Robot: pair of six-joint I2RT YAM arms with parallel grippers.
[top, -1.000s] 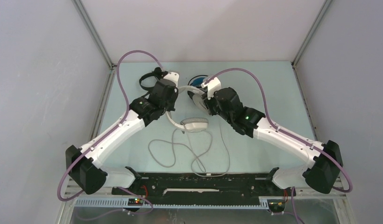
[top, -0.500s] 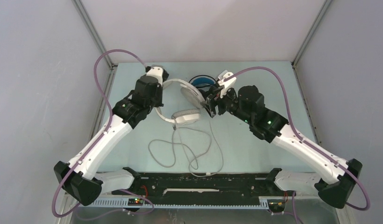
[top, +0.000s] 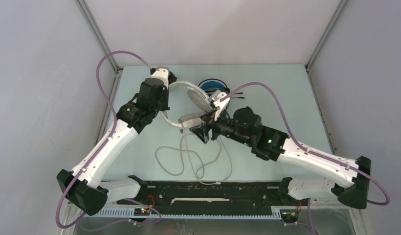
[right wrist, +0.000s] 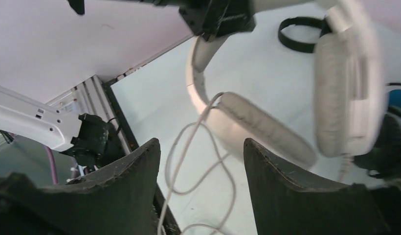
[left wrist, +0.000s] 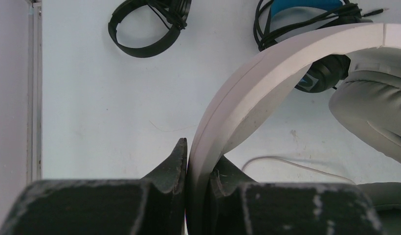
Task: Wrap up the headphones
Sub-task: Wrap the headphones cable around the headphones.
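The white over-ear headphones (top: 191,121) are held off the table. My left gripper (top: 163,106) is shut on their headband (left wrist: 247,88), pinched between both fingers (left wrist: 178,159). Their white cable (top: 189,156) trails in loops toward the near edge. My right gripper (top: 204,132) is open just below the lower ear cup (right wrist: 267,127), with the cable (right wrist: 181,156) hanging in the gap between its jaws, not gripped. The all-black headset (left wrist: 149,24) lies at the back left. The black and blue headset (top: 211,85) lies at the back middle.
The black rail (top: 208,188) with the arm bases runs along the near edge, and the cable's end lies close to it. Metal frame posts (top: 98,36) and white walls close in the table at the left, right and back.
My right gripper has swung from beside the upper ear cup down and left, to the cable under the lower ear cup. My left gripper moved the headphones back and left earlier and is still moving slowly.
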